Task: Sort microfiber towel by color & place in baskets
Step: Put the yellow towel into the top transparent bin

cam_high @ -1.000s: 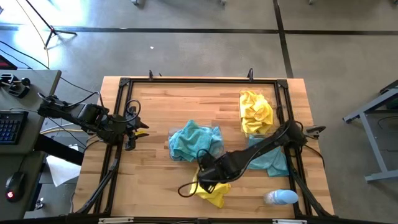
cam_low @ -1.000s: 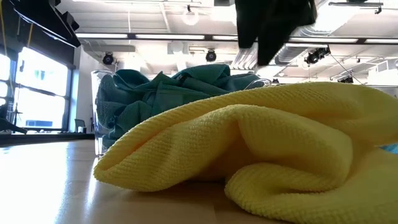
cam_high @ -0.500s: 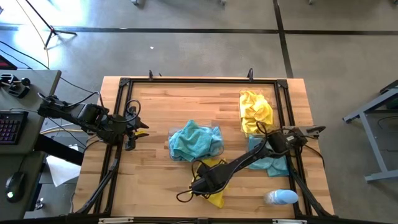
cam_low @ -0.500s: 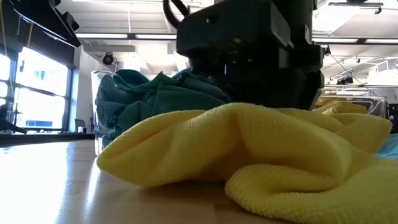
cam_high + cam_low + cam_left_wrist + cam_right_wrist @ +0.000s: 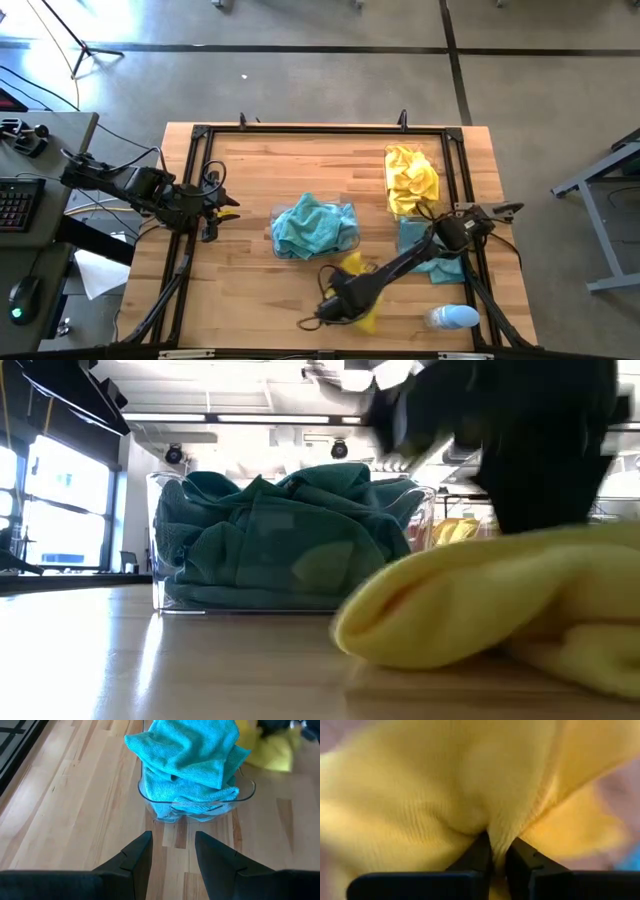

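A yellow microfiber towel lies bunched near the table's near edge, with my right gripper shut on it; the low view shows it as a yellow mound. A clear basket at mid-table is heaped with teal towels. A second basket at the far right holds yellow towels. One teal towel lies on the wood under the right arm. My left gripper hovers open at the table's left, pointing at the teal basket. My right gripper pinches a raised fold of the yellow towel between its two fingers. The fingers come from above, slanting down. Cloth bulges up on both sides of the fold. The towel's underside rests on the table.
A small pale bottle lies near the near right corner. A black frame runs round the table top. Bare wood lies between the left arm and the teal basket.
My right gripper has moved toward the near edge and down onto the yellow towel, then shut on a fold of it. The towel has gathered up from spread out into a tighter bunch, its left part drawn toward the gripper.
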